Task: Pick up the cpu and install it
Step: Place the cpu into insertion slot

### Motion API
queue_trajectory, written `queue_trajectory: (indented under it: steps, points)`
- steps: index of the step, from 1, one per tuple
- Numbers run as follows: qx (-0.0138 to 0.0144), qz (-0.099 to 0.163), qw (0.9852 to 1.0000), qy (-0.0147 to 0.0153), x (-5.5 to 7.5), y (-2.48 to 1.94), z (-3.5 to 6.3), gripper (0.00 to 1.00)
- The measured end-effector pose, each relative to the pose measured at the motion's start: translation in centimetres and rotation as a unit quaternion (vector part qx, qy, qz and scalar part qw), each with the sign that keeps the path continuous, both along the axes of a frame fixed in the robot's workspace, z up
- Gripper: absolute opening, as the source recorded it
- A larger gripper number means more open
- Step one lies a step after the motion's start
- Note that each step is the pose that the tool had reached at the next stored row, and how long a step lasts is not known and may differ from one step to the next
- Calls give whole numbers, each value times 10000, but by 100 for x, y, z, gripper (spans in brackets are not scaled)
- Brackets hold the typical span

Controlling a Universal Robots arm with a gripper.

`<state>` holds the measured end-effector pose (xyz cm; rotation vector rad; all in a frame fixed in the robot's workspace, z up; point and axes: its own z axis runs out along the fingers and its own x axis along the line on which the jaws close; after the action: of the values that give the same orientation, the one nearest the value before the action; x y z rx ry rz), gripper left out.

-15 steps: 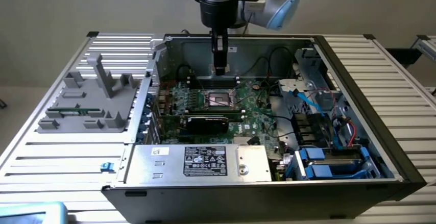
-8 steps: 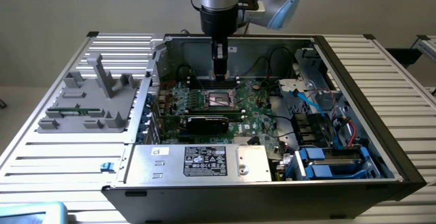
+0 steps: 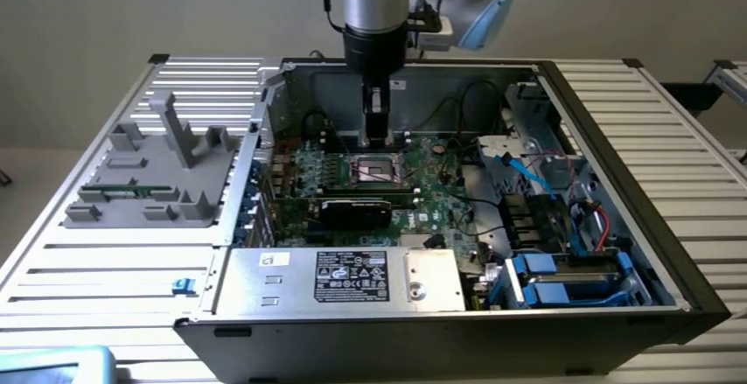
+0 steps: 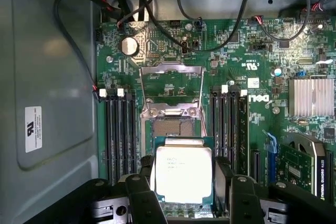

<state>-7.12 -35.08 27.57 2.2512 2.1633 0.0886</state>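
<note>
Silver-topped cpu (image 4: 184, 171) was held by its edges in the gripper (image 4: 183, 184), jaws set wide around it, just above the open socket (image 4: 169, 127) on the mobo (image 4: 247, 66). If lowered skewed or mis-keyed, socket pins could be bent or the cpu jammed.

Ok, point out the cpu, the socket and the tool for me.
cpu (image 4: 184, 174), wrist view, middle of its silver top.
socket (image 4: 170, 127), wrist view, its exposed contact field.
tool (image 3: 376, 143), exterior view, between its fingertips.
</note>
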Motion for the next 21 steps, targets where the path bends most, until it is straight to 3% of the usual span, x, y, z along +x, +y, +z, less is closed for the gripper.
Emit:
queue_trajectory:
  steps: [7, 15, 21]
  points:
    - [18, -4, 10000, 0, 1, -5, -122, 54]
    - [24, -4, 10000, -1, 1, -4, -133, 54]
    - [22, -5, 10000, 0, 1, -5, -236, 54]
